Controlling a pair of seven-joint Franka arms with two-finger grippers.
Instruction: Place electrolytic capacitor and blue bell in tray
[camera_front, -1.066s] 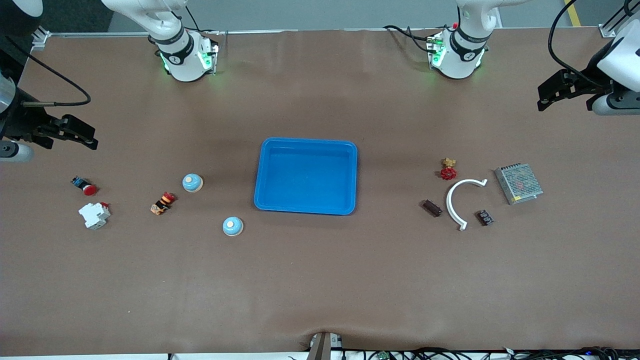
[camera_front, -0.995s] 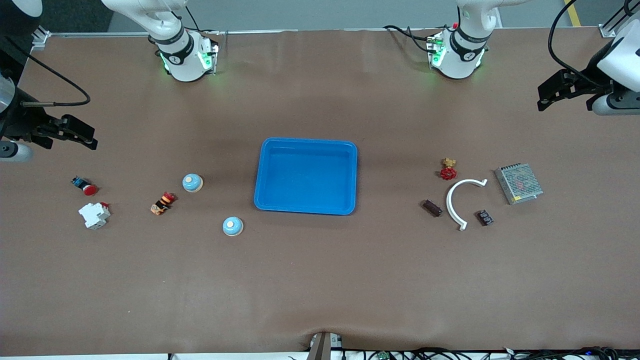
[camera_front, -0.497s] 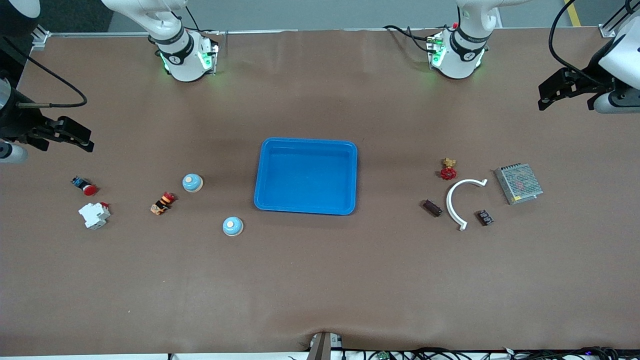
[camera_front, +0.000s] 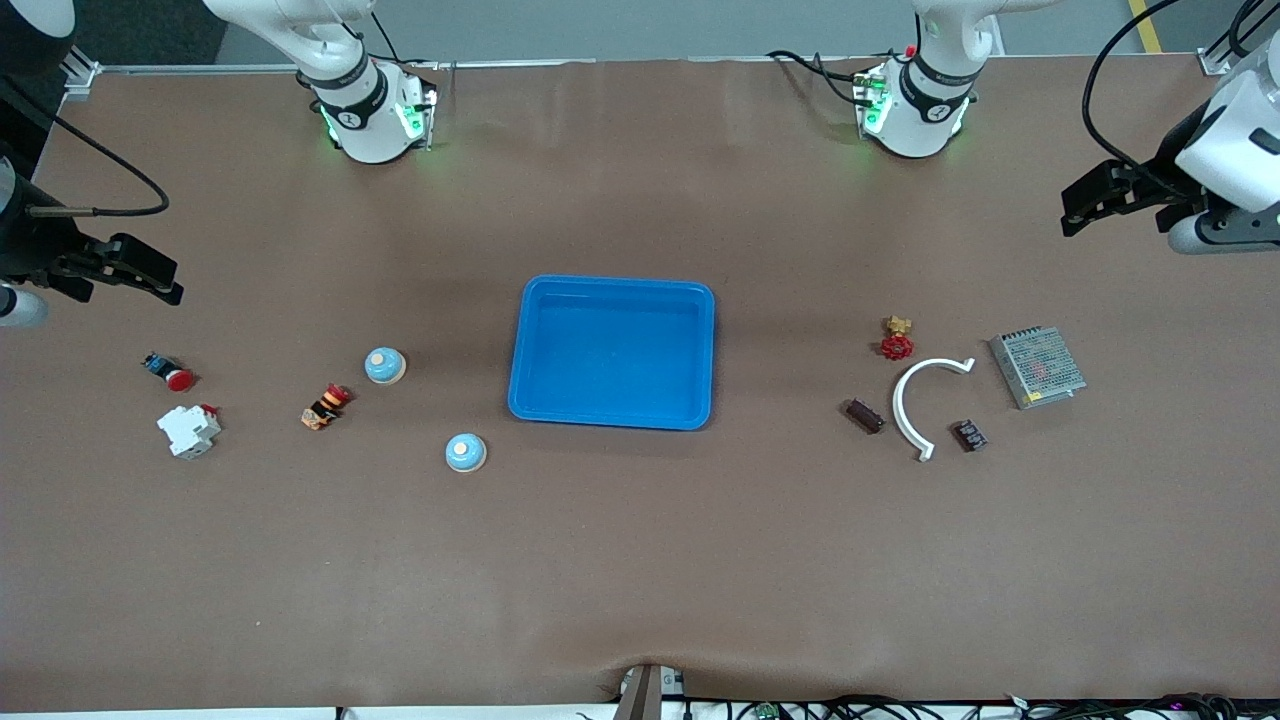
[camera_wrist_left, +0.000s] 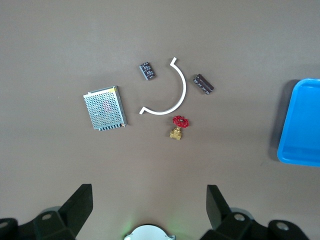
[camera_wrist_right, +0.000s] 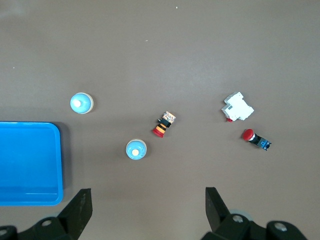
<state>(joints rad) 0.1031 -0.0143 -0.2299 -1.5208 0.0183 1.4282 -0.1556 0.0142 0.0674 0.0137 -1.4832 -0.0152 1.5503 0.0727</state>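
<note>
The bright-blue tray (camera_front: 612, 420) lies empty at the table's middle and shows in both wrist views (camera_wrist_left: 300, 150) (camera_wrist_right: 30, 200). Two blue bells (camera_front: 384, 365) (camera_front: 465, 452) stand toward the right arm's end, also in the right wrist view (camera_wrist_right: 136, 149) (camera_wrist_right: 81, 103). The dark cylindrical capacitor (camera_front: 865, 416) (camera_wrist_left: 203, 83) lies toward the left arm's end beside a white arc. My left gripper (camera_front: 1070, 210) (camera_wrist_left: 149, 207) is open and empty, high over bare table at its end. My right gripper (camera_front: 165, 280) (camera_wrist_right: 147, 210) is open and empty, high over its end.
Near the capacitor lie a white arc (camera_front: 915, 400), a red-handled valve (camera_front: 897, 340), a small dark component (camera_front: 970, 435) and a metal mesh box (camera_front: 1037, 367). Near the bells lie an orange-black part (camera_front: 325, 405), a white breaker (camera_front: 188, 430) and a red push button (camera_front: 170, 372).
The left gripper has shifted a little toward the table's middle. The right gripper has drifted slightly toward its end of the table. Nothing on the table has moved.
</note>
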